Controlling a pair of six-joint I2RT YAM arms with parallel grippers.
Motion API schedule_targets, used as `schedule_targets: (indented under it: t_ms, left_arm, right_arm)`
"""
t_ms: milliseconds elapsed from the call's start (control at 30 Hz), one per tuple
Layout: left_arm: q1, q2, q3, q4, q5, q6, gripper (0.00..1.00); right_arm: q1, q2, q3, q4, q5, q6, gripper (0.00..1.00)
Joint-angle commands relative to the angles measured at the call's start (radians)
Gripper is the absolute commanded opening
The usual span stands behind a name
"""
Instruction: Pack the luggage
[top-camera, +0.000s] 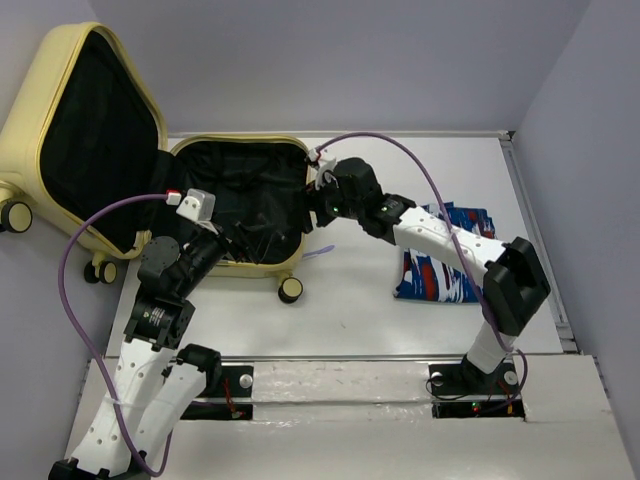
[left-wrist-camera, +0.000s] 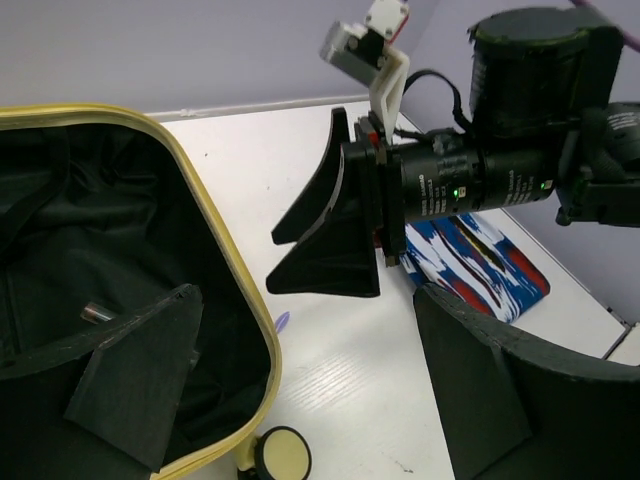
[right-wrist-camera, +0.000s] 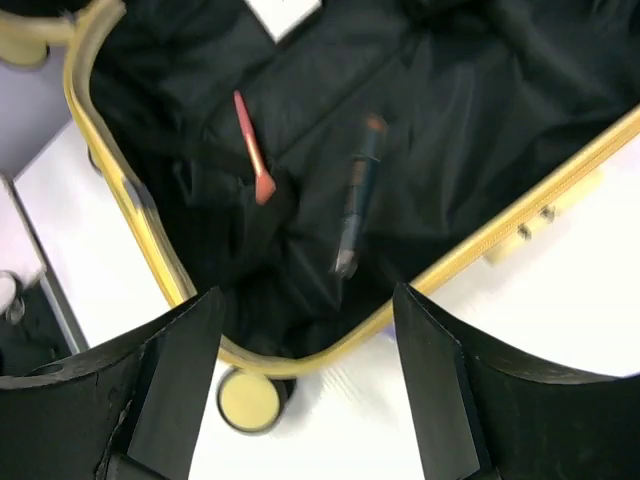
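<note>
The pale-yellow luggage (top-camera: 100, 130) lies open, its lid leaning up at the far left and its black-lined base (top-camera: 240, 190) flat on the table. My left gripper (top-camera: 228, 243) is open and empty, high over the base, pointing sideways. My right gripper (top-camera: 318, 205) is open and empty at the base's right edge, above the rim (right-wrist-camera: 300, 345). Inside on the lining lie a thin red stick (right-wrist-camera: 250, 145) and a dark tube (right-wrist-camera: 355, 200), blurred.
A folded blue, white and red patterned cloth (top-camera: 445, 255) lies on the table at the right, under the right arm; it also shows in the left wrist view (left-wrist-camera: 480, 260). A suitcase wheel (top-camera: 290, 290) sticks out at the front. Walls stand close on both sides.
</note>
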Motion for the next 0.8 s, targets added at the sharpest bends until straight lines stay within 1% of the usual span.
schedule_targets:
  t_ms: [0,67,100,133,167,233,333,467,567,633,767]
  left_arm:
    - [0.002,0.0,0.034,0.041,0.033,0.002,0.99]
    - [0.002,0.0,0.034,0.041,0.035,0.002,0.99]
    - [0.002,0.0,0.034,0.041,0.035,0.002,0.99]
    - [0.002,0.0,0.033,0.041,0.035,0.002,0.99]
    - [0.002,0.001,0.033,0.043,0.033,0.002,0.99]
    - [0.002,0.003,0.033,0.043,0.033,0.002,0.99]
    - [0.002,0.006,0.031,0.043,0.032,0.002,0.99]
    - [0.002,0.006,0.031,0.044,0.036,0.002,0.99]
    - [0.004,0.007,0.031,0.044,0.039,0.002,0.99]
    - [0.002,0.007,0.031,0.046,0.041,0.002,0.99]
    - [0.002,0.009,0.031,0.046,0.042,0.002,0.99]
  right_arm:
    - [-0.096,-0.061,-0.145,0.1,-0.055,-0.076,0.72]
    - [-0.134,-0.067,-0.197,0.1,-0.127,-0.111,0.72]
    - [-0.147,-0.064,-0.229,0.13,-0.176,-0.157,0.72]
    - [-0.147,-0.048,-0.24,0.13,-0.192,-0.188,0.72]
    - [-0.147,-0.037,-0.246,0.13,-0.203,-0.252,0.72]
    - [-0.147,0.018,-0.24,0.129,-0.235,-0.288,0.72]
    - [-0.147,0.093,-0.2,0.127,-0.236,-0.326,0.72]
    - [-0.147,0.173,-0.157,0.127,-0.262,-0.34,0.71]
    - [-0.147,0.239,-0.131,0.129,-0.322,-0.337,0.71]
    - [-0.147,0.264,-0.125,0.141,-0.325,-0.329,0.71]
    - [-0.147,0.285,-0.166,0.236,-0.327,-0.279,0.71]
